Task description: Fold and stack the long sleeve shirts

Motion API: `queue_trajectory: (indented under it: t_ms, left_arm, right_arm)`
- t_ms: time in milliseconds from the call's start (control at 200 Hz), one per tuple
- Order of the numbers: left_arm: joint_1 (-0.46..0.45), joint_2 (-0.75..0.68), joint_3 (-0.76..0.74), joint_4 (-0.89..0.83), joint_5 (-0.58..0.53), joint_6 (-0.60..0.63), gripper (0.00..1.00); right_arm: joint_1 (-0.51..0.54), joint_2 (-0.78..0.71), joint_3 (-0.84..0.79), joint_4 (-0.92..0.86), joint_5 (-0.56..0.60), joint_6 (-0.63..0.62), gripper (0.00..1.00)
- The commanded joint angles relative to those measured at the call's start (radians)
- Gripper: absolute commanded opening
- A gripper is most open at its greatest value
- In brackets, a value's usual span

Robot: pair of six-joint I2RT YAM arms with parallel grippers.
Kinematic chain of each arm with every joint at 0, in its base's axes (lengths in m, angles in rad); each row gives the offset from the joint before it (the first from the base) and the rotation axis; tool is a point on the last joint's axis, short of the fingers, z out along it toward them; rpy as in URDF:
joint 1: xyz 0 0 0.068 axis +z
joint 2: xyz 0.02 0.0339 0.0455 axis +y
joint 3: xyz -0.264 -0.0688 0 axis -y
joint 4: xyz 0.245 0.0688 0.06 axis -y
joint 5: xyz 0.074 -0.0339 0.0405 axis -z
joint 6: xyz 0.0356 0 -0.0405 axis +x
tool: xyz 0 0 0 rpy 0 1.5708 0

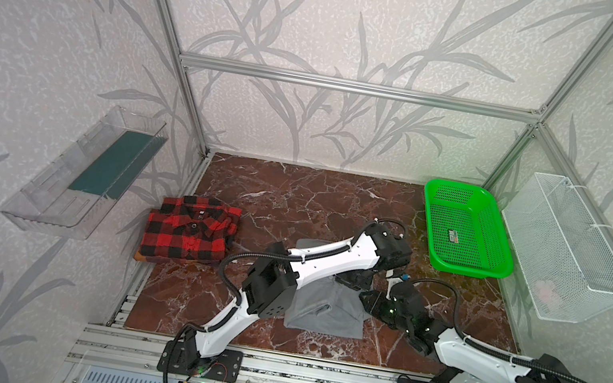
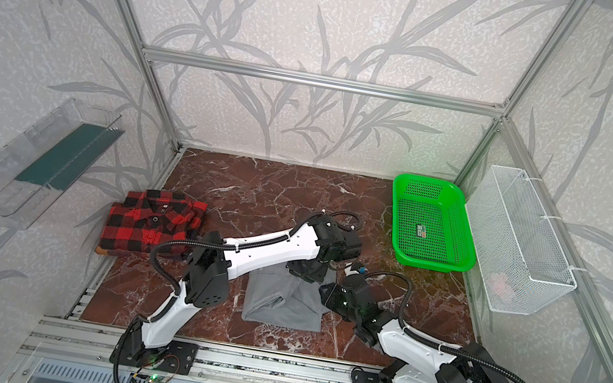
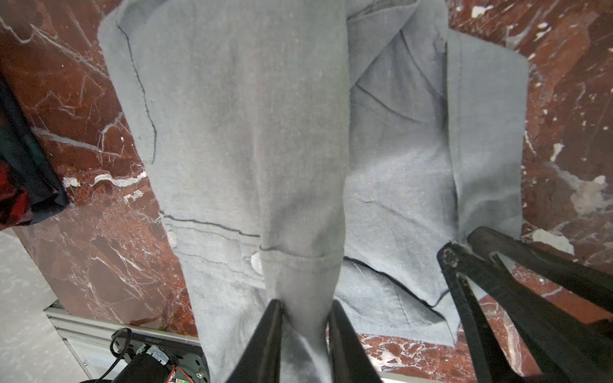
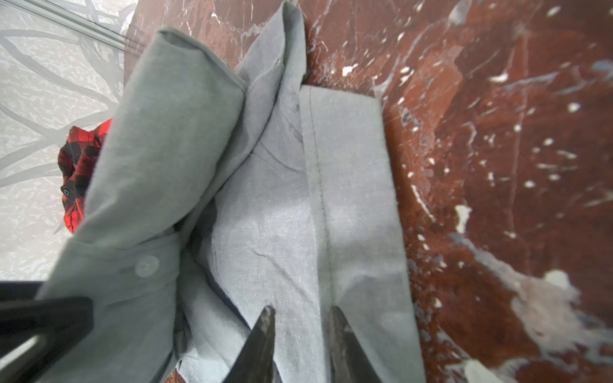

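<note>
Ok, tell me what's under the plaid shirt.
A thin orange-brown edge pokes out under the plaid shirt at its near corner. The shirt hides the rest, so I cannot identify it.

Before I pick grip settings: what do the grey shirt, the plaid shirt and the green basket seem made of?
Grey shirt: thin matte woven cloth, perhaps cotton; fine weave and soft creases show. Plaid shirt: thicker, softer-looking cloth, possibly flannel; bulky folds. Green basket: glossy moulded plastic, perforated walls and floor.
</note>
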Motion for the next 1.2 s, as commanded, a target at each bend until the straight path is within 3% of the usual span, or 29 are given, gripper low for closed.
queue_trajectory:
  t_ms: [0, 185, 355, 515, 680, 800, 1070, 1195]
  left_arm:
    - [0.002, -0.069, 0.025, -0.024, 0.010, -0.043, 0.28]
    - [0.001, -0.114, 0.091, 0.000, 0.056, -0.065, 0.29]
    - [0.003, -0.203, 0.121, -0.032, -0.047, -0.033, 0.29]
    - [0.010, -0.368, -0.179, 0.140, -0.019, 0.035, 0.29]
    - [0.016, -0.529, -0.518, 0.348, 0.061, 0.040, 0.32]
    - [0.019, -0.605, -0.665, 0.419, 0.058, 0.040, 0.32]
    - [0.033, -0.701, -0.810, 0.485, 0.026, 0.042, 0.32]
    - [0.040, -0.711, -0.828, 0.495, 0.014, 0.050, 0.32]
  right_arm:
    - [-0.003, -0.014, -0.012, 0.014, 0.005, -0.011, 0.29]
    - [-0.006, -0.026, 0.001, 0.003, -0.001, -0.020, 0.29]
    - [-0.009, -0.026, 0.039, -0.010, -0.033, -0.052, 0.36]
    - [-0.038, 0.039, 0.128, -0.009, -0.104, -0.110, 0.52]
    - [-0.065, 0.166, 0.243, 0.000, -0.186, -0.165, 0.57]
    - [-0.069, 0.253, 0.292, 0.018, -0.225, -0.181, 0.58]
    - [-0.069, 0.361, 0.346, 0.000, -0.236, -0.208, 0.55]
    - [-0.068, 0.362, 0.371, -0.011, -0.246, -0.223, 0.38]
